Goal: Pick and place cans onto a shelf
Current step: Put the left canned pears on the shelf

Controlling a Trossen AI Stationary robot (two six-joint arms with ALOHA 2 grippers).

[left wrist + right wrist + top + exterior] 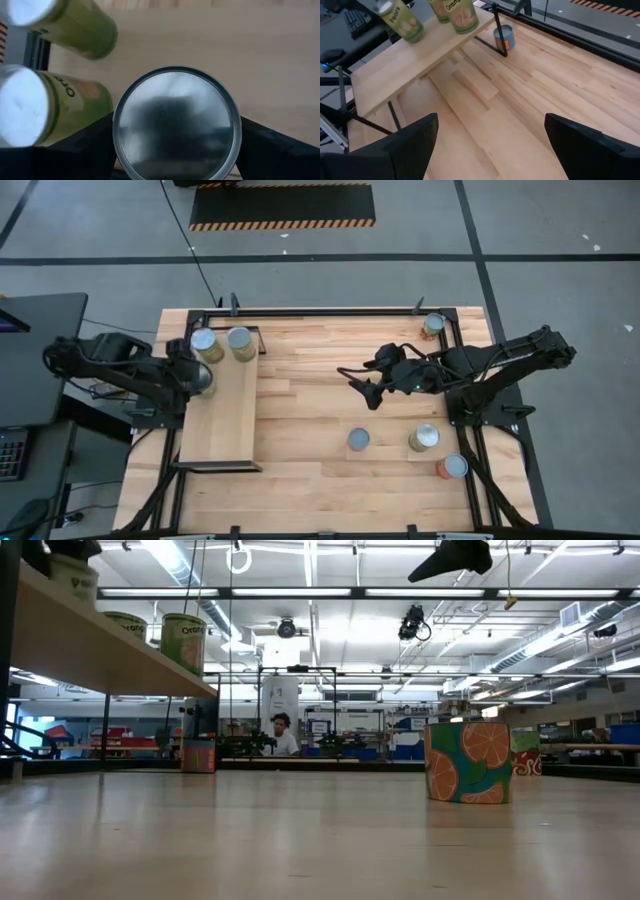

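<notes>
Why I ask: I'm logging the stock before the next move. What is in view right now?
table: one, wood planks, under everything
shelf: one, pale wood with a black frame, table's left side
shelf cans: three, green labels, shelf's far end; one sits inside the left claw
grey can: one, blue-grey, table's near middle
green can: one, olive, right of the grey can
red can: one, orange-red, near right corner
corner can: one, far right corner
person: one, far behind the table
left claw: over the shelf, around a can
right claw: open, empty, over mid-table
</notes>
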